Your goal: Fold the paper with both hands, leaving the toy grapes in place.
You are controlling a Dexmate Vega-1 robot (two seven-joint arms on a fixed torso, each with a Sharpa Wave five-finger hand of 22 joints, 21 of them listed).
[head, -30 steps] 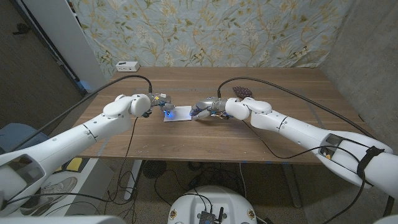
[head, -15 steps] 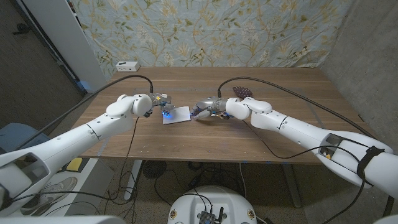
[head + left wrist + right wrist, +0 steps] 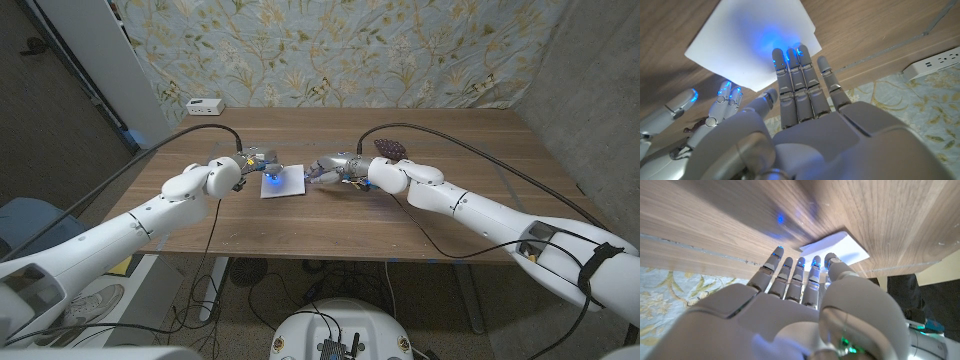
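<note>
The white paper [image 3: 283,182] lies flat on the wooden desk [image 3: 330,225] between the 2 robot hands. The left robot hand [image 3: 258,163] hovers its straight fingertips [image 3: 790,55] just above the paper's left part, grasping nothing. The right robot hand [image 3: 330,171] hovers released just beside its right edge, and the toy grapes [image 3: 389,147] sit behind the right arm.
</note>
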